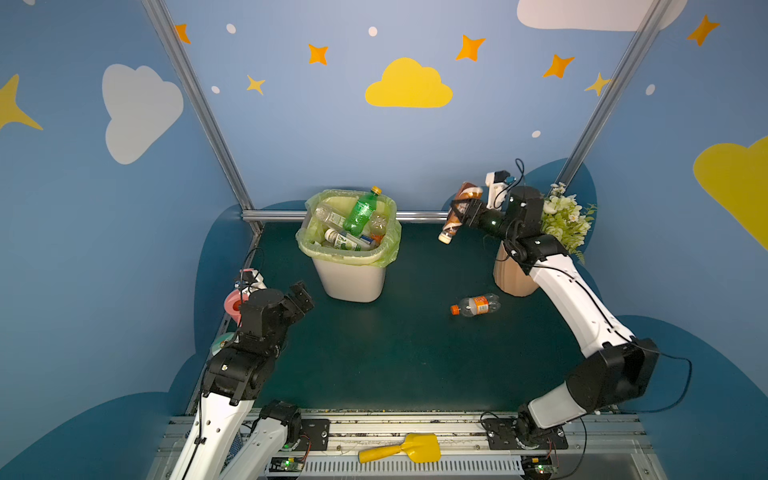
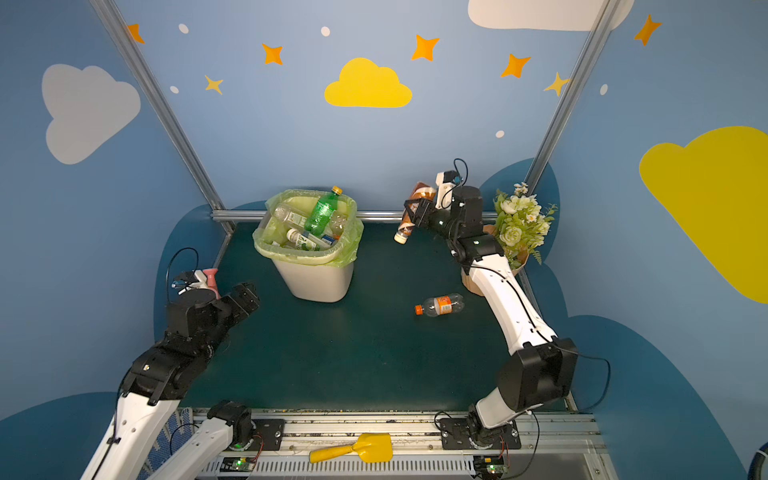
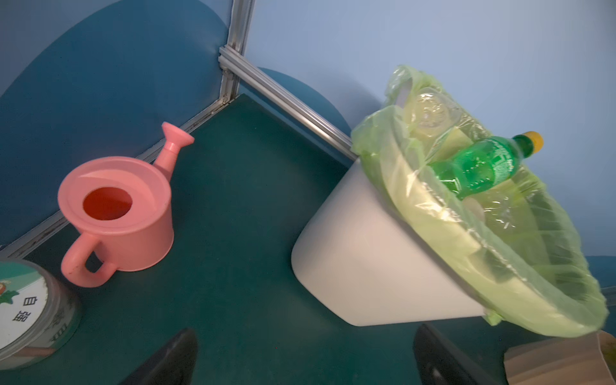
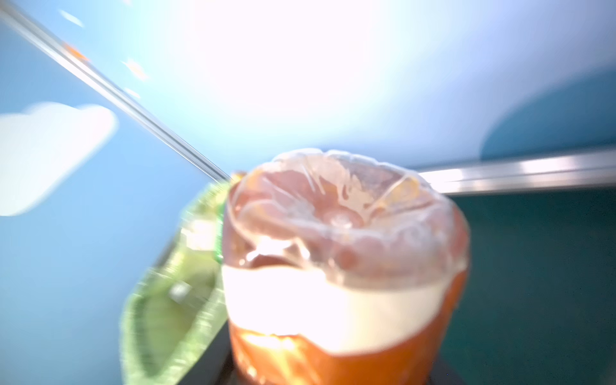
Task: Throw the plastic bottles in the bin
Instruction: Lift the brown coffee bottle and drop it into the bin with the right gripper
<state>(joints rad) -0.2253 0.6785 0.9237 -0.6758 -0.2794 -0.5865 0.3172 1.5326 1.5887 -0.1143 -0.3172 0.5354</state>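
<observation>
Top views both show the white bin (image 1: 349,282), lined with a yellow-green bag, at the back of the dark green table (image 1: 395,353). It is heaped with bottles. One green bottle (image 1: 360,212) leans over its rear rim with the yellow cap up.

Right of the bin, well apart from its rim and raised off the table, the right gripper (image 1: 459,214) is clamped across the middle of a brown bottle (image 1: 468,192). The jaws are closed tight on it. Its long axis is near upright and slightly tilted, white cap down and base up. The right wrist view is blurred, the bottle base (image 4: 343,216) fills it, and the bag's edge shows beside it.

Key relation: the bin opening lies to the gripper's left across open table, so the carry probably has to run leftward at or above rim height. The full heap leaves little room, so I'd guess a bounce-out is possible.

Front-left of the bin, near its corner, the left gripper (image 1: 302,297) hangs with its jaws spread wide and nothing between them; the left wrist view agrees.

Front-right of the bin, a clear bottle (image 1: 478,305) with an orange label lies flat on the table, orange cap toward the bin's side. The right arm is nearer to it.
</observation>
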